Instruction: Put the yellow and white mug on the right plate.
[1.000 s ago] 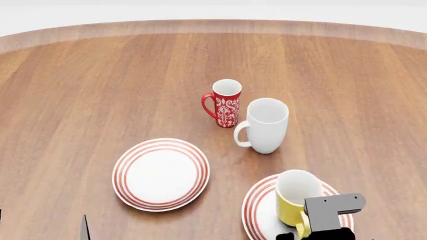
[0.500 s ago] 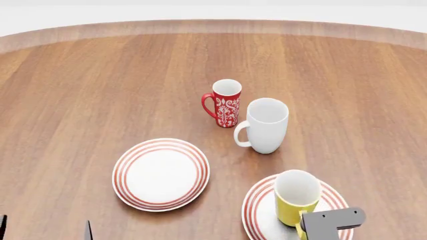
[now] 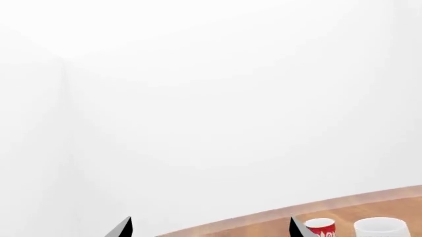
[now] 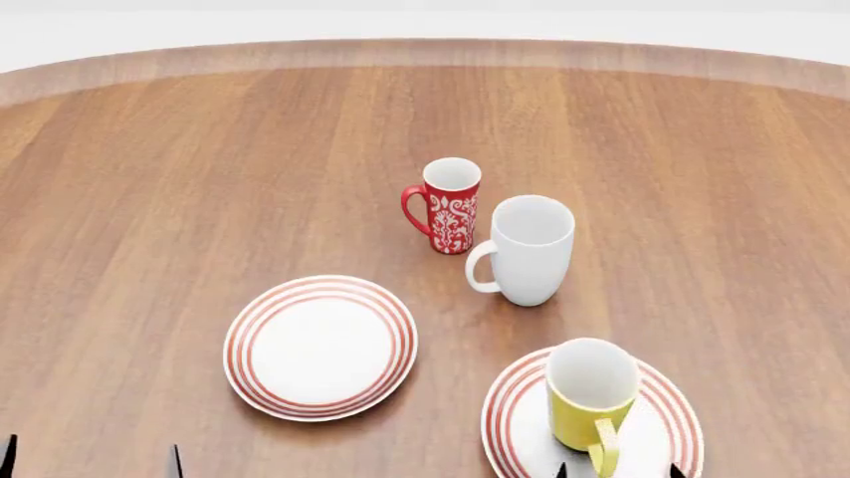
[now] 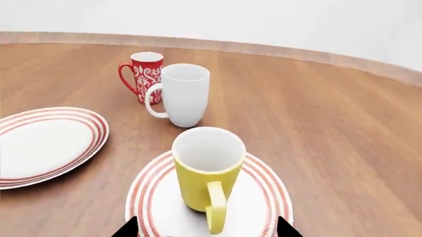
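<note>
Right pincer (image 5: 207, 228) stands open with nothing held, both fingertips clear of the yellow and white mug (image 5: 206, 172), since I judge it placed: upright on the right plate (image 5: 267, 190), handle facing me.

Here's the round wooden table (image 4: 199, 149), warm brown planks running away from the robot, a paler edge curving across the far side. Directly on it, four things. A slim red mug (image 4: 448, 205) with white pattern stands upright near the middle, handle to the left. Just beside it, nearer the robot, stands a taller white mug (image 4: 527, 249), also upright. Closer in lie two red-ringed white plates: the left plate (image 4: 320, 347) sits bare, and the right plate (image 4: 521, 418) carries the yellow and white mug (image 4: 586, 393).
</note>
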### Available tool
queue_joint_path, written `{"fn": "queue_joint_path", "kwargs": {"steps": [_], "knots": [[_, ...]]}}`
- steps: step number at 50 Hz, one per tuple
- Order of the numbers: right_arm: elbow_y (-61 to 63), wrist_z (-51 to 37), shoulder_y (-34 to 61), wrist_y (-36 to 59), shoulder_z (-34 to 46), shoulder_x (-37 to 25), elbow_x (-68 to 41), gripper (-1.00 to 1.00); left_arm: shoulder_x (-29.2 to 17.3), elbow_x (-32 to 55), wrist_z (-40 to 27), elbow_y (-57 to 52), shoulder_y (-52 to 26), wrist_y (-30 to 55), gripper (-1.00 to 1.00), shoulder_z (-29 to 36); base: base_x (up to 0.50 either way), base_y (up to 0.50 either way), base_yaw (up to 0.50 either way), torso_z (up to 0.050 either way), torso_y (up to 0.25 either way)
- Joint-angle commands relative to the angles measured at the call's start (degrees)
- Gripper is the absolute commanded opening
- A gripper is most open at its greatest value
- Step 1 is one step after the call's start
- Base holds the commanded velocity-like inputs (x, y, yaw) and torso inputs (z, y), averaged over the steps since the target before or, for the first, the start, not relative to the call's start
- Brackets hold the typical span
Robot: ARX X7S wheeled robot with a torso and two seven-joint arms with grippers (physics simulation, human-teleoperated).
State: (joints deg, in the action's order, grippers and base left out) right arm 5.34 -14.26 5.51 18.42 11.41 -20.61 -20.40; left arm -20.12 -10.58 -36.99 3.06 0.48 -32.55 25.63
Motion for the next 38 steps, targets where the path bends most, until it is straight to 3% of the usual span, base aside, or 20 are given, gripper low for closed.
{"fn": "queue_joint_path", "kwargs": {"steps": [1,6,11,16,18,34,38], "knots": [[1.4,-7.1,-8.0,-25.4,-4.8,4.2,11.0,1.0,-1.4,-2.0,0.6,-2.7,0.7,0.7,1.0,-2.5,0.0,0.0,0.0,0.0,0.0],[-0.8,-10.7,-9.0,-43.8,-9.1,5.0,15.8,1.0,-4.5,-8.4,-4.1,-4.4,5.5,-3.2,1.0,-5.2,0.0,0.0,0.0,0.0,0.0],[-0.3,-15.0,-8.1,-52.3,-13.3,4.5,22.4,1.0,-5.8,-11.8,-9.5,-5.1,8.7,-1.1,1.0,-10.9,0.0,0.0,0.0,0.0,0.0],[1.8,-19.2,-3.8,-50.4,-19.6,3.0,25.7,1.0,-5.6,-8.3,-13.2,-9.7,7.2,7.5,1.0,-20.7,0.0,0.0,0.0,0.0,0.0],[3.1,-20.3,-2.5,-49.2,-21.9,2.2,25.5,1.0,-8.6,-5.2,-13.0,-13.1,7.4,9.7,1.0,-25.9,0.0,0.0,0.0,0.0,0.0],[14.5,-25.9,5.0,-42.9,-35.2,-3.3,28.6,1.0,-12.8,-3.6,-19.1,-22.7,6.5,18.9,1.0,-46.9,0.0,0.0,0.0,0.0,0.0],[12.7,-26.5,5.2,-44.1,-36.0,-3.6,28.0,1.0,-13.0,-3.9,-19.2,-25.6,6.9,20.9,1.0,-49.5,0.0,0.0,0.0,0.0,0.0]]}}
